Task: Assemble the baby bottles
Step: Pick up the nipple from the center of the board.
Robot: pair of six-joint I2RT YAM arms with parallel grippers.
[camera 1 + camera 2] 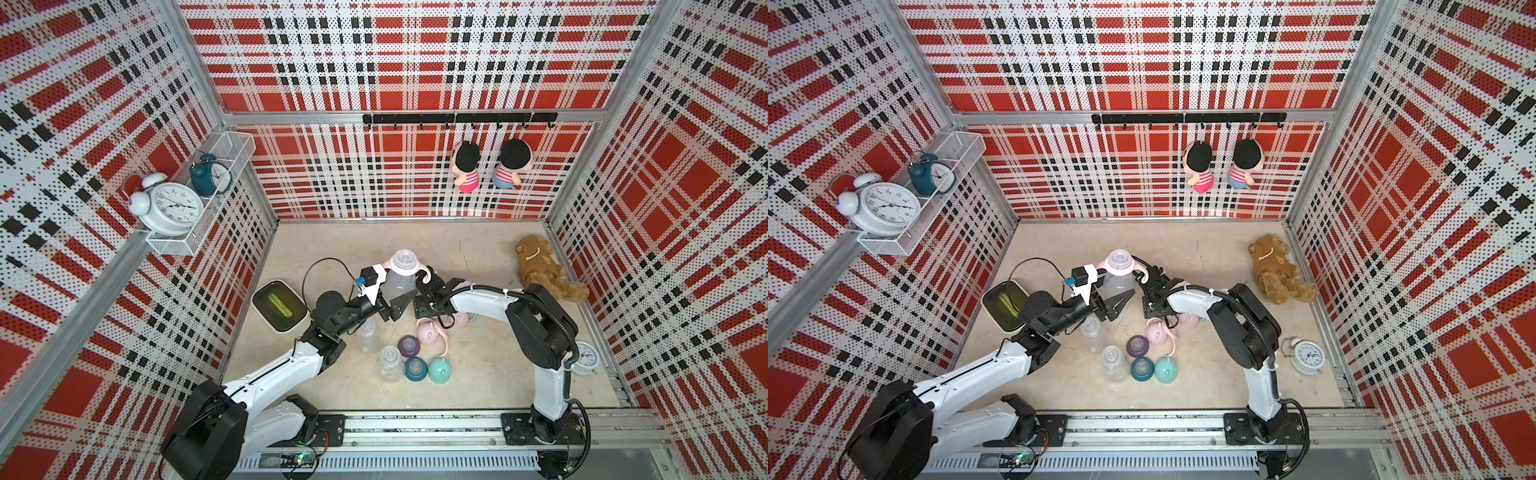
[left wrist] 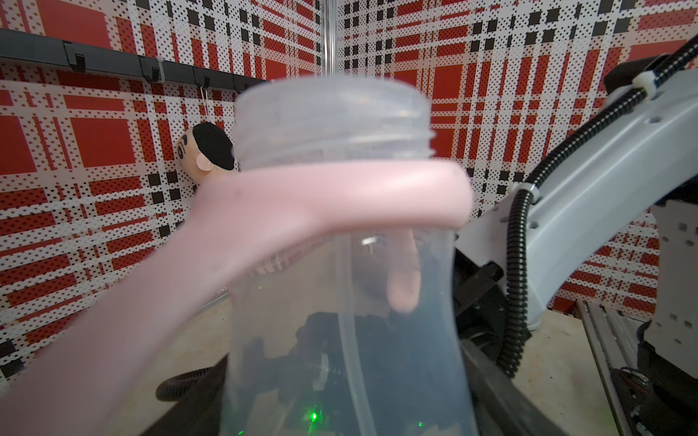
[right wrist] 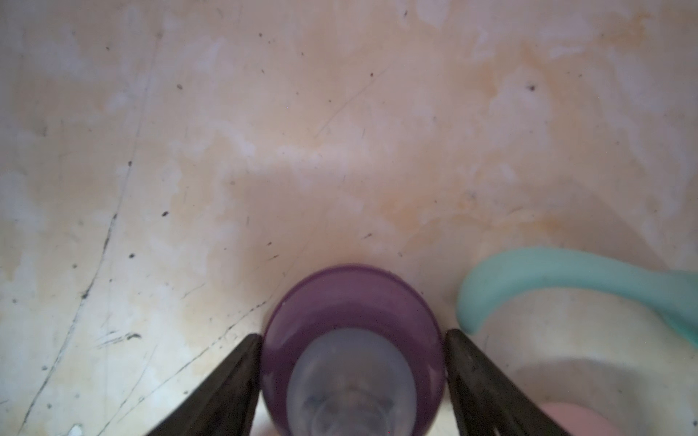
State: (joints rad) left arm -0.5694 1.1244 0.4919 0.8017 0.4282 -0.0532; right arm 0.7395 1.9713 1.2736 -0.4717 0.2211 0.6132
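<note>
Left wrist view fills with the clear bottle my left claw pinches neck-up above the tabletop, pink handle ring round its neck. My right claw, just beside, is closing on a purple collar; a nipple sits inside it.

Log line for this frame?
left gripper: shut on clear plastic bottle with pink handle ring, raised | right gripper: closing on purple nipple collar | stage: collar not yet on bottle

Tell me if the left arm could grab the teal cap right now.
Probably not: its fingers are shut on the raised clear bottle, though nothing covers the teal cap.
</note>
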